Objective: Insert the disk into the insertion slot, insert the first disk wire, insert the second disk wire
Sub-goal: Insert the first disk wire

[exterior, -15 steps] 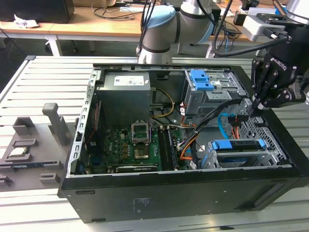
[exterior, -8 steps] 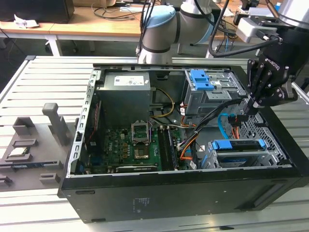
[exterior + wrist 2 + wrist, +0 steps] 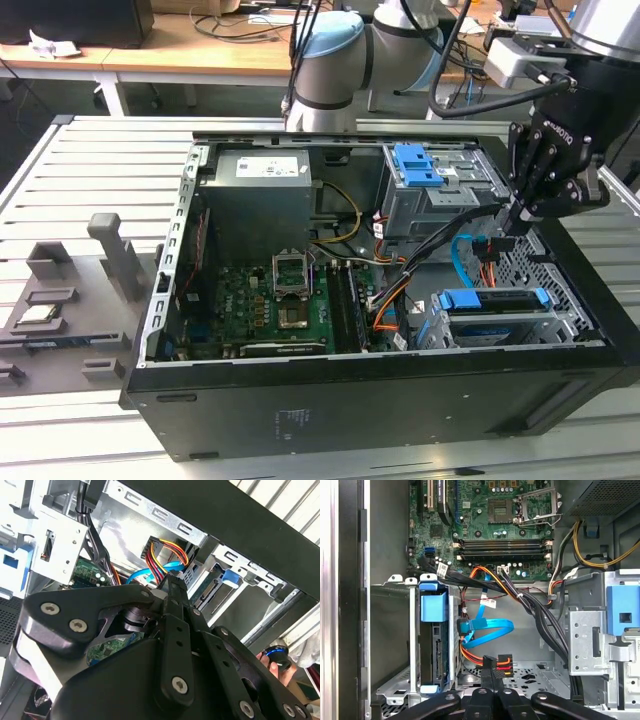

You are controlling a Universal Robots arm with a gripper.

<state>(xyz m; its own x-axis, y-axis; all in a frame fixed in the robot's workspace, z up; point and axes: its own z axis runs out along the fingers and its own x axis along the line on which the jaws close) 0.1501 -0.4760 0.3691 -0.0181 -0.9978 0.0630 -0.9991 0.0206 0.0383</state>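
The disk [image 3: 494, 300] sits inside the insertion slot [image 3: 566, 322], its blue carrier [image 3: 433, 607] showing along the top edge in the first wrist view. My gripper [image 3: 490, 676] hangs just behind the disk's end [image 3: 439, 660], fingers [image 3: 485, 685] pressed together on the first disk wire [image 3: 503, 663], whose orange and red strands end in a black plug [image 3: 151, 547]. The second disk wire [image 3: 487, 630], a light-blue flat cable [image 3: 145, 575], loops between the disk and my gripper [image 3: 516, 222]. Whether its dark plug [image 3: 463, 628] is seated in the disk, I cannot tell.
The case [image 3: 380, 400] lies open on a slatted table. A taller grey cage [image 3: 432, 195] with a blue latch [image 3: 623, 615] stands beside the slot. Thick black cables [image 3: 540, 617] cross from the motherboard [image 3: 490, 525] towards that cage. A hand [image 3: 275, 667] shows at the case's rim.
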